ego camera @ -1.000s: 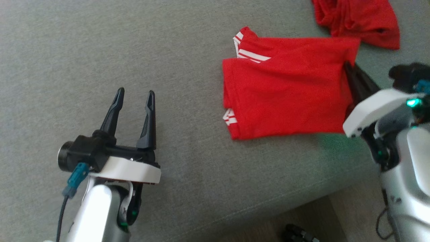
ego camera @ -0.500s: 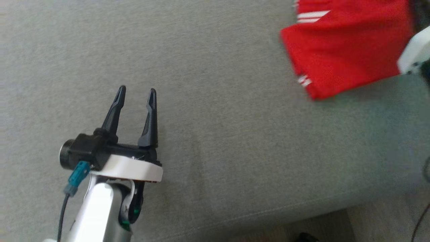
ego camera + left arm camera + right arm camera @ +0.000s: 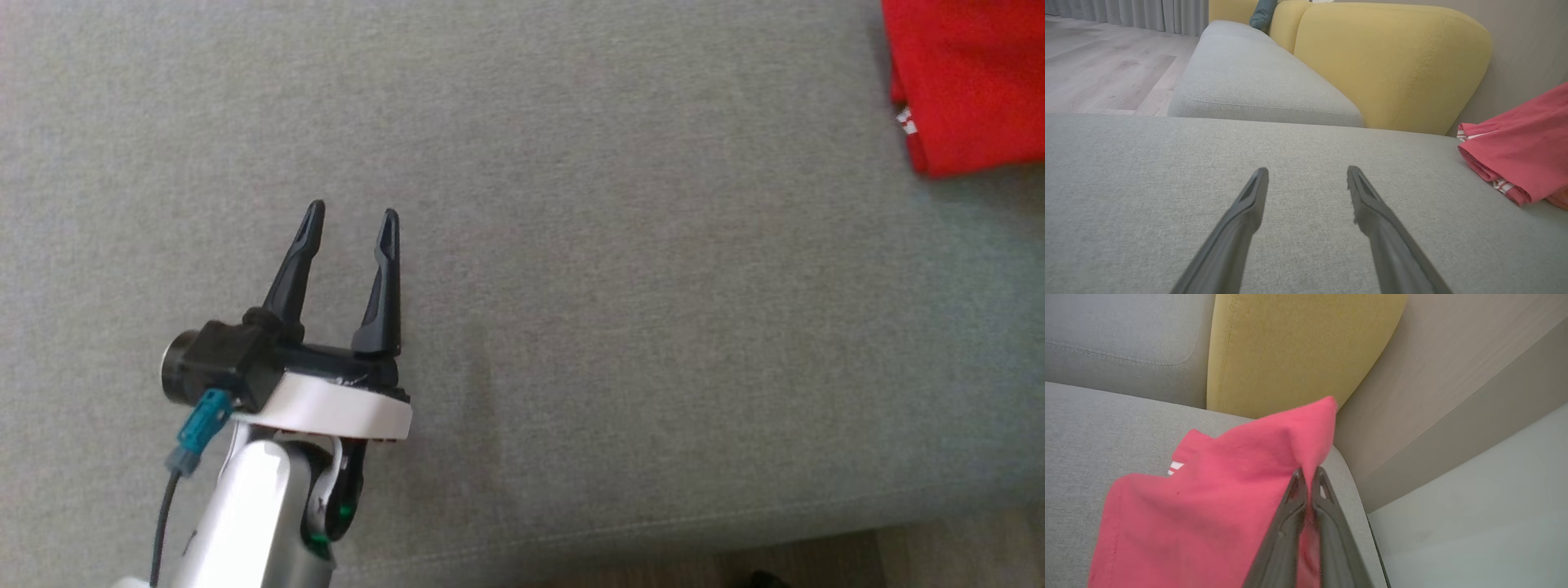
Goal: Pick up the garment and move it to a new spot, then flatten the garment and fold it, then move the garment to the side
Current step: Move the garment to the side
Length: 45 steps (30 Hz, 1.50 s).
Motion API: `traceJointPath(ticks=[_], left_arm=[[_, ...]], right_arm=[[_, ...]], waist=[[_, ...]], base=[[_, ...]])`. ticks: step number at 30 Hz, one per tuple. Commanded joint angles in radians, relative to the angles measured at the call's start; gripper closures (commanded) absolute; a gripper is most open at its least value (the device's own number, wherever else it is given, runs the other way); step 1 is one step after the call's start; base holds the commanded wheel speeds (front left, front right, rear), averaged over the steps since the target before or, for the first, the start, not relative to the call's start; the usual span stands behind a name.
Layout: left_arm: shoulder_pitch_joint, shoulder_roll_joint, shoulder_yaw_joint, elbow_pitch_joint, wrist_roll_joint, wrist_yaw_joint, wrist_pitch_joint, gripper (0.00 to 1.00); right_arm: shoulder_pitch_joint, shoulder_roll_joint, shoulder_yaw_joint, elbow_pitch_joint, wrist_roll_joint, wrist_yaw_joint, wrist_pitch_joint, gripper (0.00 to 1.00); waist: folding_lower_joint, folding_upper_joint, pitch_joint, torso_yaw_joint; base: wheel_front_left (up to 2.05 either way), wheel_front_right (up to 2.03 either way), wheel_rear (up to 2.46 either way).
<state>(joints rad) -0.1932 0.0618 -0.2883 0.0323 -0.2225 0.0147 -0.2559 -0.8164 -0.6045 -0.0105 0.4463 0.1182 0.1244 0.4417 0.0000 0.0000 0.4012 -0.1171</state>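
Observation:
The garment is red with white stripes, folded, and lies at the top right of the head view on the grey sofa seat. In the right wrist view my right gripper is shut on the garment, pinching a raised fold of its edge near the seat's corner. The garment also appears at the right of the left wrist view. My left gripper hovers open over bare seat at the lower left, far from the cloth, with nothing between its fingers.
A yellow back cushion and another grey seat stand beyond the seat. A beige wall runs beside the sofa's end. Wooden floor lies to the left, and the seat's front edge runs along the bottom of the head view.
The head camera has swung left, so the garment has slid toward the picture's top right and the right arm out of view. The left gripper stays open, the right stays shut on the cloth.

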Motion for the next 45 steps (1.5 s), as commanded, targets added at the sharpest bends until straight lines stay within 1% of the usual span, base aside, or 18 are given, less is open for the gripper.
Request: traceJointPath(ticks=[1,7,14,15,16,17,21,30,34,40,41,45], left_arm=[[-0.036,0.000,0.021,-0.039,-0.001,0.002,-0.006,0.00],[-0.037,-0.002,0.025,-0.036,0.002,0.001,-0.006,0.00],[-0.034,-0.002,0.038,-0.034,0.010,-0.003,-0.006,0.00],[-0.034,-0.002,0.039,-0.033,0.011,-0.004,-0.006,0.00],[-0.034,-0.002,0.039,-0.032,0.013,-0.004,-0.006,0.00],[-0.033,-0.002,0.038,-0.031,0.014,-0.005,-0.006,0.00],[-0.033,-0.003,0.039,-0.027,0.016,-0.006,-0.006,0.00],[-0.028,-0.003,0.042,-0.019,0.018,-0.009,-0.006,0.00],[-0.021,-0.004,0.046,-0.016,0.016,-0.008,-0.006,0.00],[-0.012,-0.006,0.068,-0.007,-0.005,0.000,-0.006,0.00],[-0.006,-0.007,0.077,-0.001,-0.015,0.007,-0.006,0.00],[0.009,-0.009,0.094,0.015,-0.030,0.026,-0.006,0.00]], right_arm=[[-0.013,-0.041,-0.008,-0.021,-0.014,0.006,0.002,1.00],[0.020,-0.064,-0.023,0.014,-0.063,0.006,-0.001,1.00],[0.014,-0.048,-0.041,0.012,-0.120,0.006,-0.006,1.00],[0.014,-0.042,-0.047,0.011,-0.127,0.006,-0.005,0.82],[0.015,-0.035,-0.050,0.010,-0.135,0.006,-0.004,0.60],[0.017,-0.027,-0.052,0.007,-0.140,0.006,-0.004,0.00],[0.022,-0.006,-0.060,-0.003,-0.155,0.006,-0.004,0.00],[0.040,0.021,-0.077,-0.014,-0.166,0.006,-0.023,0.00],[0.056,0.050,-0.078,-0.025,-0.153,0.006,-0.055,0.00],[0.081,0.129,-0.068,-0.062,-0.126,0.006,-0.131,0.00],[0.092,0.168,-0.063,-0.079,-0.113,0.006,-0.165,0.00],[0.125,0.263,-0.049,-0.099,-0.086,0.006,-0.239,0.00]], waist=[[0.0000,0.0000,0.011,0.012],[0.0000,0.0000,0.023,0.031],[0.0000,0.0000,0.030,0.027],[0.0000,0.0000,0.029,0.025],[0.0000,0.0000,0.029,0.023],[0.0000,0.0000,0.028,0.022],[0.0000,0.0000,0.025,0.015],[0.0000,0.0000,0.003,0.007],[0.0000,0.0000,-0.027,0.004],[0.0000,0.0000,-0.092,0.006],[0.0000,0.0000,-0.118,0.005],[0.0000,0.0000,-0.172,0.006]], base=[[0.00,0.00,0.00],[0.00,0.00,0.00],[0.00,0.00,0.00],[0.00,0.00,0.00],[0.00,0.00,0.00],[0.00,0.00,0.00],[0.00,0.00,0.00],[0.00,0.00,0.00],[0.00,0.00,0.00],[0.00,0.00,0.00],[0.00,0.00,0.00],[0.00,0.00,0.00]])
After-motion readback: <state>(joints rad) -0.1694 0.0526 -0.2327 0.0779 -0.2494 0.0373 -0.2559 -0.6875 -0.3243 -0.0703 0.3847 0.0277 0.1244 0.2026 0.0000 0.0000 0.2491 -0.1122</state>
